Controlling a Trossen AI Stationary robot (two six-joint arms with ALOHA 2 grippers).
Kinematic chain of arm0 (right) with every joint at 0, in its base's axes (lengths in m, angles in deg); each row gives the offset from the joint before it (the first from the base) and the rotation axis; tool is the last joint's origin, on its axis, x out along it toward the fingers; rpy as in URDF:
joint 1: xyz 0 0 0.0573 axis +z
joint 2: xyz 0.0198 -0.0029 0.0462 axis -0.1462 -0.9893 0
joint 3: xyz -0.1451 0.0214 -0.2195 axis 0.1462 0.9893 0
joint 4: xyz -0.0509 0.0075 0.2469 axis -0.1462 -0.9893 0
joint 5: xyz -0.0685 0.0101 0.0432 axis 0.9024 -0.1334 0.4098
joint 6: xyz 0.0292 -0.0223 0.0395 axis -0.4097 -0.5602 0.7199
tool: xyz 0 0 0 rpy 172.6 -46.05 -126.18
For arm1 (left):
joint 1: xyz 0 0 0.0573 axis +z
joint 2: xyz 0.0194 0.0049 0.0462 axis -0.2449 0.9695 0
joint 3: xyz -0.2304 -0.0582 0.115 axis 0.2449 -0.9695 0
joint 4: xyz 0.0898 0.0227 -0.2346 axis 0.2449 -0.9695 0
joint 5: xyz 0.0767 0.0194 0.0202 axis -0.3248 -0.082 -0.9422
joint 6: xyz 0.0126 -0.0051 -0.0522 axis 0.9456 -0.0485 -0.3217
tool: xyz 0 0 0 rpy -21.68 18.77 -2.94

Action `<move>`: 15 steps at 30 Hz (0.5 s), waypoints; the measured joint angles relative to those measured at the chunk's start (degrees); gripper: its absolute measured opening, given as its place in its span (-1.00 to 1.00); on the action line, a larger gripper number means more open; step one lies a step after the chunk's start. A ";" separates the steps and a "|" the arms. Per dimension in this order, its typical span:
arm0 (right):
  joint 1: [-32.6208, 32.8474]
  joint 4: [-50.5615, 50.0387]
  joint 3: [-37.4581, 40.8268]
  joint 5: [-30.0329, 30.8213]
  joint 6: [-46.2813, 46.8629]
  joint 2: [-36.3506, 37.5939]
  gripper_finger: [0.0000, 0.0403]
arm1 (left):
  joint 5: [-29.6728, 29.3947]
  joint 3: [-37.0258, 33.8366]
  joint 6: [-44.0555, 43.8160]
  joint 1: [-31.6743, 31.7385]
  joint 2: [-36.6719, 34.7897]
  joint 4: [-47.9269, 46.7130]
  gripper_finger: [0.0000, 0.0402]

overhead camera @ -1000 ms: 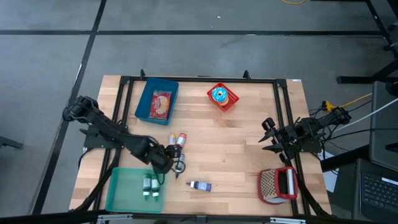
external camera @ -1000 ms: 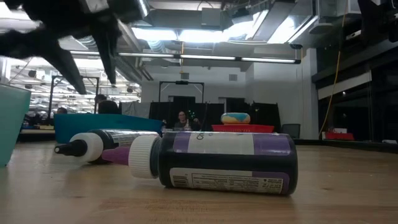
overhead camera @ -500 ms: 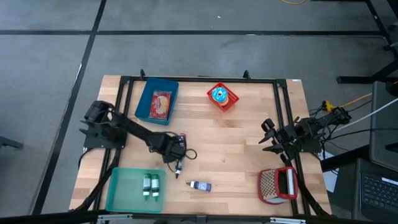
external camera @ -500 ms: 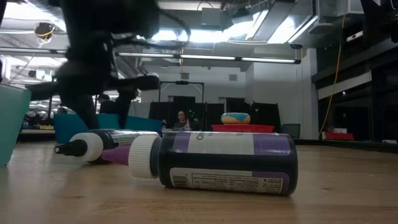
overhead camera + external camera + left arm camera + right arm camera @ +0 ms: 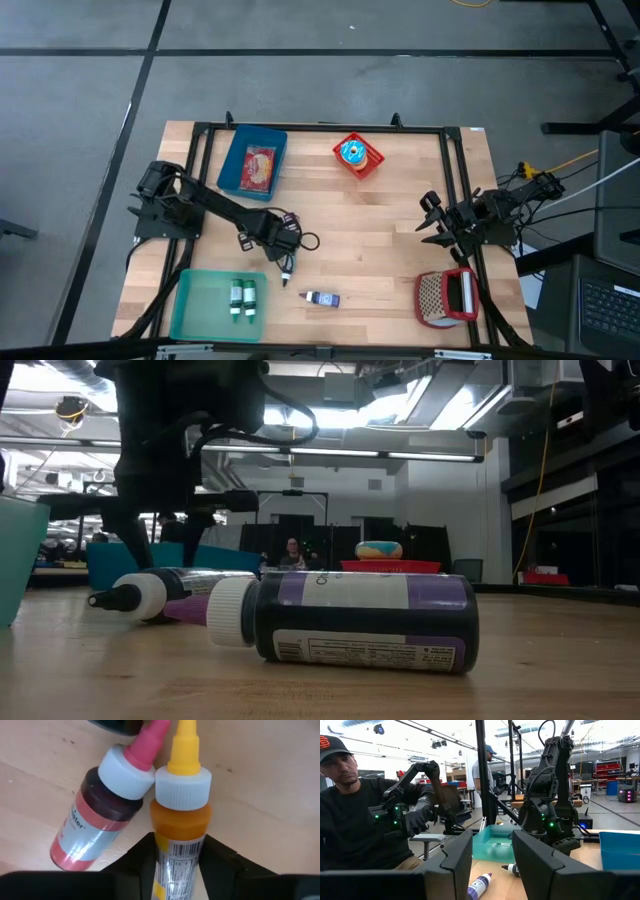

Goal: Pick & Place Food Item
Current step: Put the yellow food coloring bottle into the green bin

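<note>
Across pale wooden table [image 5: 400, 240], resting flat at about 9 o'clock from centre: orange bottle [image 5: 180, 827] with yellow nozzle, touching red bottle [image 5: 97, 820] shoulder to shoulder. Hanging steeply nose-down right over that pair: left gripper [image 5: 178, 840], straddling the orange bottle's body across its width. Running straight out from the hand along the bottle's long axis, nozzle pointing away. Crowding one side of the straddle, the red bottle, so probably calling for a clean upward lift without dragging the neighbour. Whether the grip is already pinching or merely flanking the bottle: cannot tell. Reaching in from the table's 9 o'clock edge, the left arm, plainly the nearer one. Waiting at roughly 7 o'clock from that hand: green bin [image 5: 190, 300], likely the drop spot. Idling well apart at the 3 o'clock edge: right gripper [image 5: 492, 837], spread and holding nothing.
</note>
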 joint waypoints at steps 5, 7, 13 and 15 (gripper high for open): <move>0.00 -0.04 0.00 0.00 0.00 0.00 -0.30 | 1.29 -0.02 -4.16 -1.20 -1.56 -3.52 -0.48; 0.00 -0.08 0.00 -0.02 0.00 0.00 -0.30 | 1.24 -0.02 -5.16 -1.95 -3.15 -4.86 -0.49; 0.00 -0.55 0.00 -0.02 0.04 0.00 -0.30 | -0.39 -0.02 -8.96 -5.83 -10.77 -10.18 -0.50; 0.00 -0.57 0.00 -0.02 0.07 0.00 -0.30 | -1.95 -0.02 -10.28 -8.07 -13.66 -12.68 -0.50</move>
